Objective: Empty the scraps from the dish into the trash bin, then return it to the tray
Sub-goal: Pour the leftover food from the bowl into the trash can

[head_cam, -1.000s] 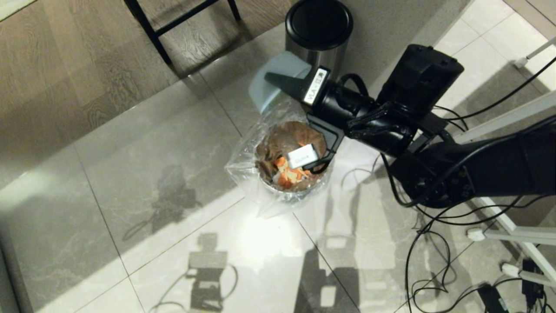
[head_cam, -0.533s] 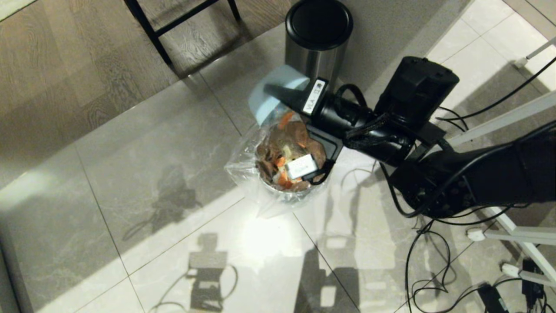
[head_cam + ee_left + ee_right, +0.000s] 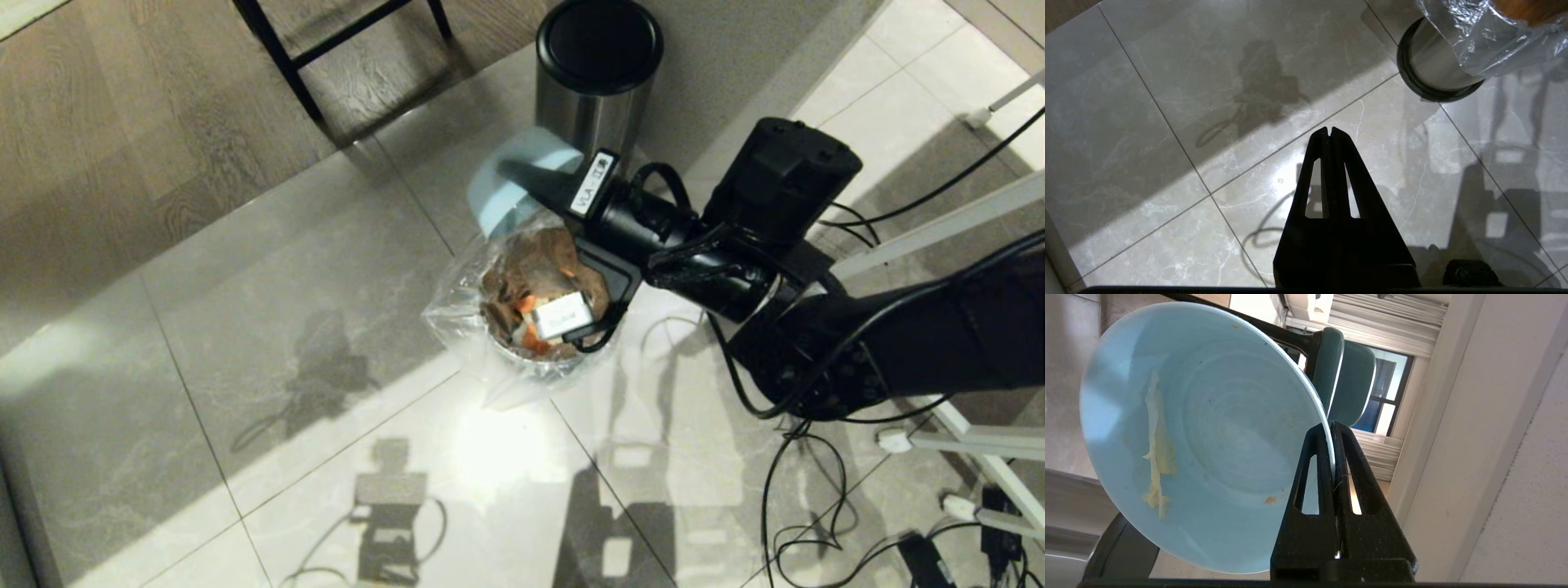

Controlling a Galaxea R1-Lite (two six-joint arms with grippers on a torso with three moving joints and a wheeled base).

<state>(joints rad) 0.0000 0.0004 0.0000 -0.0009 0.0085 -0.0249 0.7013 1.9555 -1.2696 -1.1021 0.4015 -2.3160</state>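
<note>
Two arms: we logged the right gripper point(image 3: 522, 173) working, the left gripper point(image 3: 1329, 132) idle over bare floor tile, its jaws pressed together.
Right grip: we saw both fingers clamped on the rim of the dish point(image 3: 1200, 433).
Dish: we noted it tipped on edge above the far rim of the trash bin point(image 3: 465, 327), in front of the lidded steel bin point(image 3: 598, 57).
Scraps: we found orange and pale pieces point(image 3: 529, 325) down in the bin bag; a pale shred point(image 3: 1154, 457) stuck to the dish's inside wall.
Tray: we did not see it.
</note>
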